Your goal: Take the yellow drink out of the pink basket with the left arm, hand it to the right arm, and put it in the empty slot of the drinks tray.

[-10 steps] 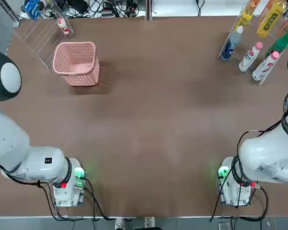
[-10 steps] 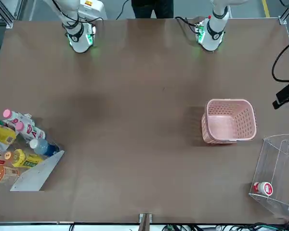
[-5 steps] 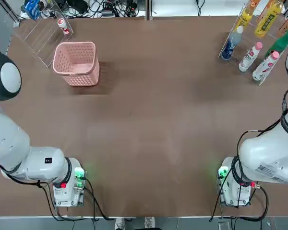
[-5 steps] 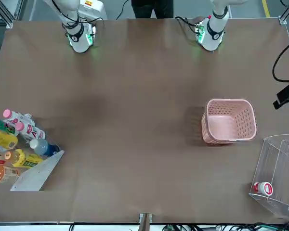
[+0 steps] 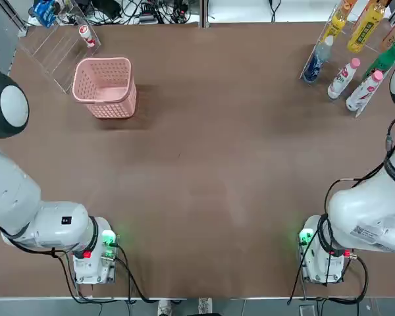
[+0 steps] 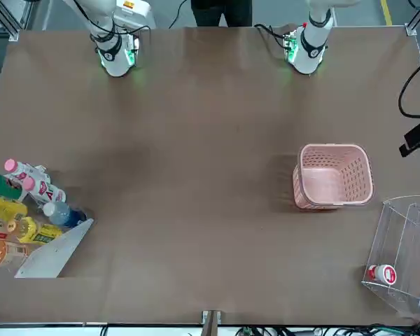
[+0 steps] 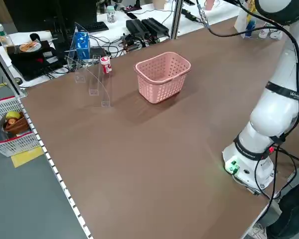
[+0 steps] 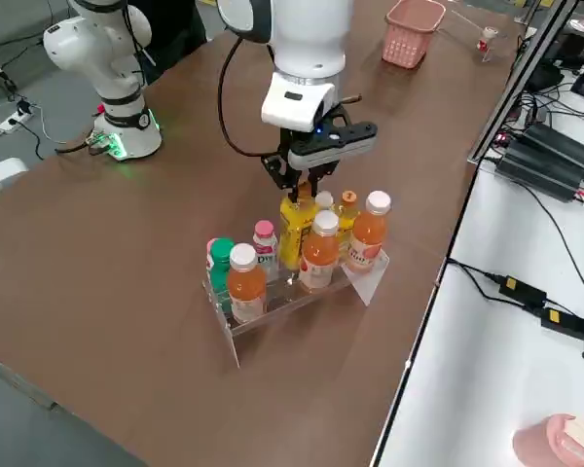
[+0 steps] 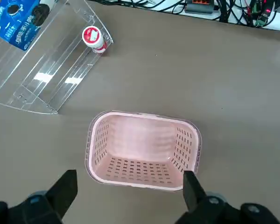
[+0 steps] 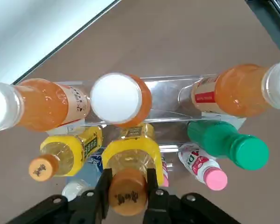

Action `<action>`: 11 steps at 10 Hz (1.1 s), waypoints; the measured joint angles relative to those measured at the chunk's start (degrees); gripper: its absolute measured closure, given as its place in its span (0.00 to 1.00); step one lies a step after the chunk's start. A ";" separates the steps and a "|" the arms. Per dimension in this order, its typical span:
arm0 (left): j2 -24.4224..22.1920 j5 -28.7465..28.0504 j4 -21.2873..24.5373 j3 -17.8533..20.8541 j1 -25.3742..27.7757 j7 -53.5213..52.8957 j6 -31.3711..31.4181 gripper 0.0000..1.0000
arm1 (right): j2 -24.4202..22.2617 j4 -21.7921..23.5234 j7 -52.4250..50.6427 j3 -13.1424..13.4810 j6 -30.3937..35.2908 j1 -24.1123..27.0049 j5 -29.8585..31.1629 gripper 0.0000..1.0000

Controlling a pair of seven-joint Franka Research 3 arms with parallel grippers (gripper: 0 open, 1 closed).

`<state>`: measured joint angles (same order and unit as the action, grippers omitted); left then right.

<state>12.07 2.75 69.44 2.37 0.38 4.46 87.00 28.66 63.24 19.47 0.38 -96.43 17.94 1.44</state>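
Observation:
The yellow drink stands upright among the bottles of the drinks tray, in a lane between an orange bottle and a second yellow one. My right gripper is shut on its neck from above. In the right wrist view the orange-yellow cap sits between the fingers, above the yellow drink's label. The pink basket stands at the table's far left with nothing in it. My left gripper hangs high above it, open, with its fingers wide apart.
A clear acrylic box behind the basket holds a small red-capped bottle and a blue pack. The tray also carries a green bottle, orange bottles and white pink-capped bottles. Brown tabletop spans the middle.
The yellow drink in the right gripper has moved slightly down into the tray, so the green bottle's top now shows beside it in the front view. The left arm and basket have not moved.

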 joint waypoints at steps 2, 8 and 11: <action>0.00 -0.86 0.00 -0.05 -0.01 -0.05 -0.02 0.00 | 1.10 0.00 -0.07 0.00 -0.79 0.04 -0.03 0.66; 0.00 -0.86 0.00 -0.37 -0.07 -0.05 -0.08 0.00 | 2.82 -0.01 -0.24 0.00 -1.35 0.23 -0.04 0.66; -0.01 -0.86 0.00 -0.39 -0.06 -0.05 -0.11 0.00 | 3.10 0.01 -0.23 -0.04 -1.30 0.23 -0.25 0.66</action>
<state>12.06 1.89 69.44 1.97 0.32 4.41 86.89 31.76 63.25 19.23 0.35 -97.72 18.16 1.19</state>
